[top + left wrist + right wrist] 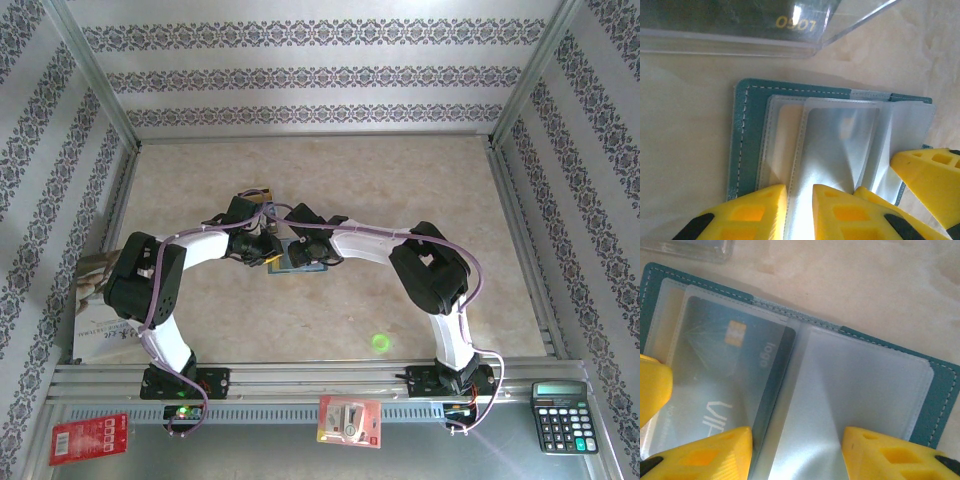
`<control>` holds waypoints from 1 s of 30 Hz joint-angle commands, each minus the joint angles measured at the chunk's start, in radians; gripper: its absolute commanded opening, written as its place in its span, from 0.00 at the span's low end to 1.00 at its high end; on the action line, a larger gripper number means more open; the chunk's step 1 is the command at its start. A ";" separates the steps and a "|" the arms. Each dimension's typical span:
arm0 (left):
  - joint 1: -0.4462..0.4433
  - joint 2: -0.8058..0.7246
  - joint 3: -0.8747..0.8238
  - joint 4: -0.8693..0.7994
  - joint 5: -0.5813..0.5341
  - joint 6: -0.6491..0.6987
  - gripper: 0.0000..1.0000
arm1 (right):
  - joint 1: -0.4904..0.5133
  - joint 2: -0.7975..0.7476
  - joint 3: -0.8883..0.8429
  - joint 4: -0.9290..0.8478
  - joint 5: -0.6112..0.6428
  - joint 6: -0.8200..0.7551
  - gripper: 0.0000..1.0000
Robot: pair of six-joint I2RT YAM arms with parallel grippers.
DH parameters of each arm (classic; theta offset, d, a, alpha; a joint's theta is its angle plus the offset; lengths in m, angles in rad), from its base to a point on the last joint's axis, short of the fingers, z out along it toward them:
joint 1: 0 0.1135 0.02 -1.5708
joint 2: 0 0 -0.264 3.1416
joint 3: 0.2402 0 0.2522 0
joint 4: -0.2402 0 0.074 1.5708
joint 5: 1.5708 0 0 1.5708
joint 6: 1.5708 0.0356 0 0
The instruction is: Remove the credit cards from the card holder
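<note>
One blue credit card point(730, 370) is not yet removed from the open card holder point(944, 390), whose clear sleeve point(840, 145) is not pinched by the left gripper point(799, 192), the right gripper point(797, 435) being held open and empty above it.

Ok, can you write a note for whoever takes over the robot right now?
Left gripper: jaws close together around a clear sleeve; it is not pinched.
Right gripper: jaws open, spread across the pages.
Card holder: lying open in the middle of the table.
Done: holder is open.
Left: a dark card with a chip sits inside its sleeve. Pull it out, then check the other sleeves.
</note>
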 commanded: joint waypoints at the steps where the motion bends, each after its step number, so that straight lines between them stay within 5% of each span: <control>1: -0.012 0.016 -0.006 -0.026 -0.034 0.002 0.21 | -0.023 0.026 -0.049 -0.078 -0.051 0.029 0.53; 11: -0.010 0.020 -0.026 -0.036 -0.053 0.013 0.22 | -0.053 -0.025 0.003 -0.091 -0.129 0.023 0.54; 30: -0.010 -0.009 -0.019 -0.018 -0.021 -0.005 0.22 | -0.027 0.124 0.076 -0.190 0.006 0.050 0.53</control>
